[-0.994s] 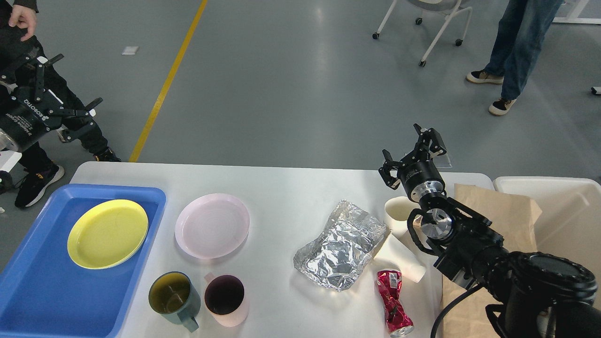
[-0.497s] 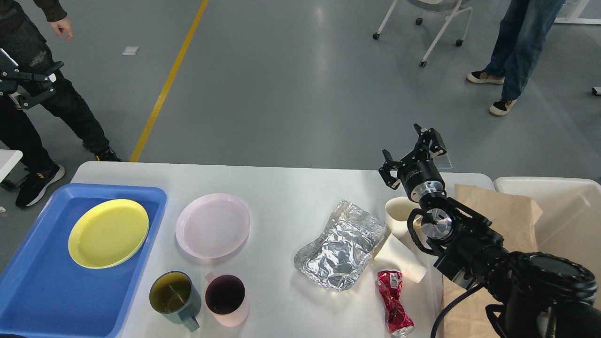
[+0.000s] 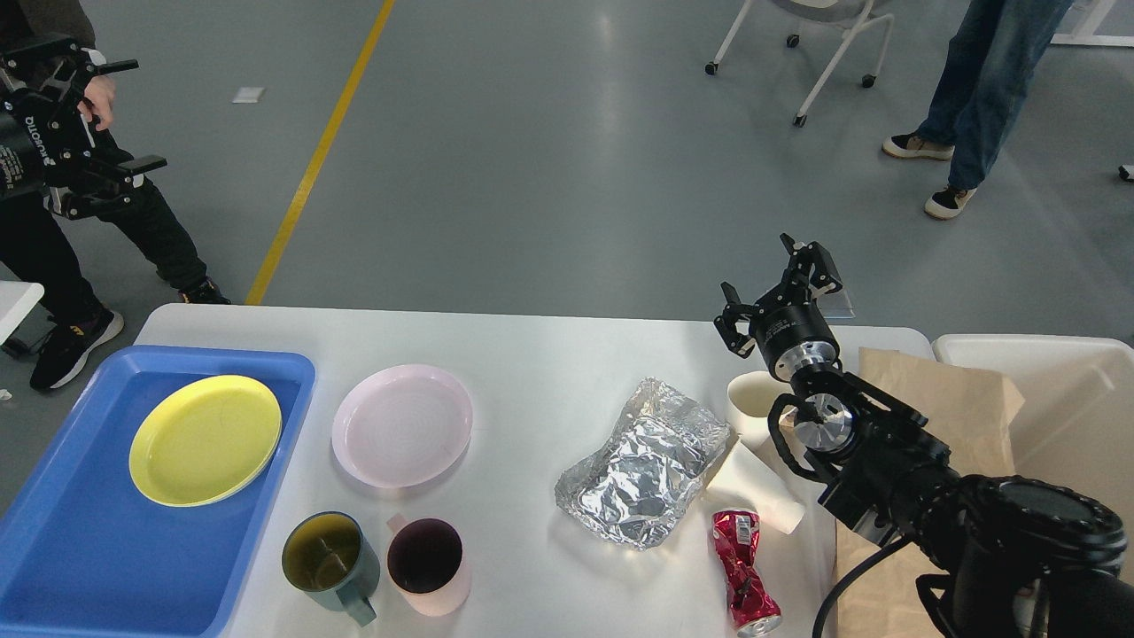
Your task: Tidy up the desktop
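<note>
Left pincer [image 3: 111, 115] swung back into view top-left, fingers spread, holding nothing, well off the counter [image 3: 532, 354]. Right pincer [image 3: 780, 288] unmoved, fingers spread above the far edge. Yellow plate [image 3: 205, 439] sits in the tray [image 3: 53, 567]; pink plate [image 3: 401, 425], mugs, foil [image 3: 642, 461], can [image 3: 742, 571] still loose on the counter.

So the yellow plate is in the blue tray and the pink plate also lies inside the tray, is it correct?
Not quite. In the head view the yellow plate does lie in the blue tray, but the pink plate is outside it, resting on the white desktop just to the right of the tray's edge.
</note>
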Motion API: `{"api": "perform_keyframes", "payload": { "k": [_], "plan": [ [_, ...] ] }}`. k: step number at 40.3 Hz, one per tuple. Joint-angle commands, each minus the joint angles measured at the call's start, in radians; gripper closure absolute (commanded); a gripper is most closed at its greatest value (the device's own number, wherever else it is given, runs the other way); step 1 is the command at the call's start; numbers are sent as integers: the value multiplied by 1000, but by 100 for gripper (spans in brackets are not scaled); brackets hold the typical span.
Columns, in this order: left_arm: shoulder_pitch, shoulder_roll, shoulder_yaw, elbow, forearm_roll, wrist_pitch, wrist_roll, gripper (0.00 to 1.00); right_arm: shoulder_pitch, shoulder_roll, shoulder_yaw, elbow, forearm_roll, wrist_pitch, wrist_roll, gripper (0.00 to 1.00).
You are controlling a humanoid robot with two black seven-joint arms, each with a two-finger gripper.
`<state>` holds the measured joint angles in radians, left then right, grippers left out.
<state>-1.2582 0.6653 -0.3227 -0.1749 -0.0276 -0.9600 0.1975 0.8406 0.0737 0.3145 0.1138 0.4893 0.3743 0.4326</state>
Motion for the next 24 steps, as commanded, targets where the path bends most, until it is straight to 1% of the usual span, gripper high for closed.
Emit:
{"api": "perform_keyframes", "payload": {
  "k": [1,5,6,11,15,20,21,24],
  "plan": [
    [-82,-1,105,6,15,0,0,0,0,0,0,0,0,0,0,0],
    [-110,-7,224,6,32,0,0,0,0,0,0,0,0,0,0,0],
    [-115,-15,299,6,55,1,0,0,0,-2,0,0,0,0,0,0],
    [-138,-67,428,5,110,81,0,0,0,0,0,0,0,0,0,0],
    [-156,-102,470,8,138,110,-1,0,0,0,0,1,0,0,0,0],
    [-162,-150,465,8,205,148,-4,0,0,0,0,0,0,0,0,0],
    [-165,-159,464,8,207,158,-10,0,0,0,0,0,0,0,0,0],
    [-167,-196,465,8,219,207,-12,0,0,0,0,1,0,0,0,0]
  ]
}}
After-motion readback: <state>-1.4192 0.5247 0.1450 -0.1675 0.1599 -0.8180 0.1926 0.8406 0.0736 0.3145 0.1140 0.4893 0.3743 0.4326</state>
